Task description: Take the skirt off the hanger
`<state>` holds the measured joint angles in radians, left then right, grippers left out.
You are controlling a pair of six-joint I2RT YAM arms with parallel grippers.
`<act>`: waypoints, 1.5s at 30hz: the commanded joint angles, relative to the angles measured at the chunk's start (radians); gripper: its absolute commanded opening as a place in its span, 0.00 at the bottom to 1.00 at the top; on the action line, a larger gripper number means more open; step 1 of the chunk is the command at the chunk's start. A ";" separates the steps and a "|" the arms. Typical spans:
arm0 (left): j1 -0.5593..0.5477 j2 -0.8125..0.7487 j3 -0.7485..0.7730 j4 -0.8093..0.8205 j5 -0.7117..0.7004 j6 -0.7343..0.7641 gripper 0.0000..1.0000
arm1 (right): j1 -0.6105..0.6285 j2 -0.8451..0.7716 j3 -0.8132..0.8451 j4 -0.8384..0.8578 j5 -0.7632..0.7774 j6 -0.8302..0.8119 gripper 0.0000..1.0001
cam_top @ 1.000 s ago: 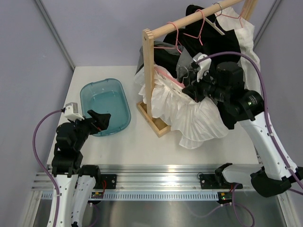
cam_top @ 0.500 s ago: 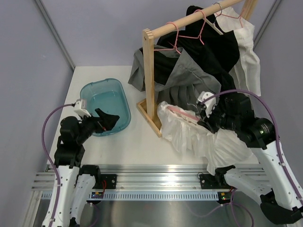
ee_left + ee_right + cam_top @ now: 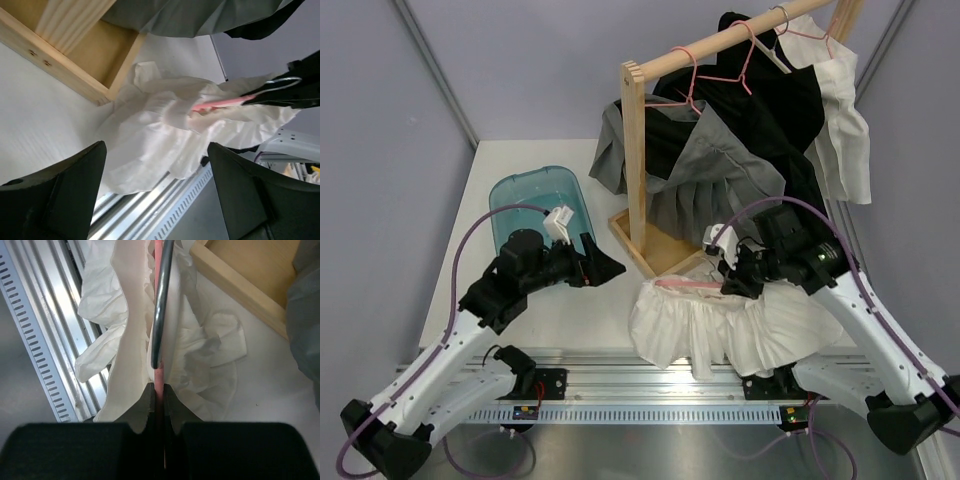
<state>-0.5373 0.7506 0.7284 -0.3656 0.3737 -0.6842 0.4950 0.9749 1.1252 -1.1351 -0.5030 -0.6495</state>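
Top view: my right gripper pinches the pink hanger, and the white skirt lies bunched under it at the table's near edge.
The skirt could slide off the table, or the thin hanger could slip out if I pull hard. My left gripper is wide open and empty, just left of the skirt.

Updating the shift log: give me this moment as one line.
right hand: shut on pink hanger | white skirt: on hanger, resting on table | left hand: open, facing skirt
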 commanded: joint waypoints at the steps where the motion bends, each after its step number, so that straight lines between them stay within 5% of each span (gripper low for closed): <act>1: -0.082 0.036 0.086 0.028 -0.143 -0.135 0.83 | 0.040 0.053 0.018 0.188 0.055 0.082 0.00; 11: -0.303 0.323 0.287 -0.168 -0.485 -0.256 0.73 | 0.131 0.123 0.019 0.291 0.132 0.172 0.00; 30: -0.342 0.581 0.407 -0.205 -0.578 -0.178 0.61 | 0.134 0.108 -0.004 0.342 0.121 0.220 0.00; 34: -0.337 0.605 0.411 -0.249 -0.599 -0.173 0.45 | 0.134 0.102 -0.007 0.334 0.124 0.215 0.00; 41: -0.310 0.604 0.382 -0.283 -0.659 -0.161 0.01 | 0.134 0.071 -0.050 0.304 0.135 0.176 0.00; 45: -0.277 0.590 0.385 -0.334 -0.705 -0.132 0.00 | 0.134 0.033 -0.091 0.272 0.153 0.105 0.00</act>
<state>-0.8539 1.3567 1.0954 -0.6388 -0.1967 -0.8536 0.6216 1.0630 1.0527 -0.8265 -0.3752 -0.4789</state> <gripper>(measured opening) 0.017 0.090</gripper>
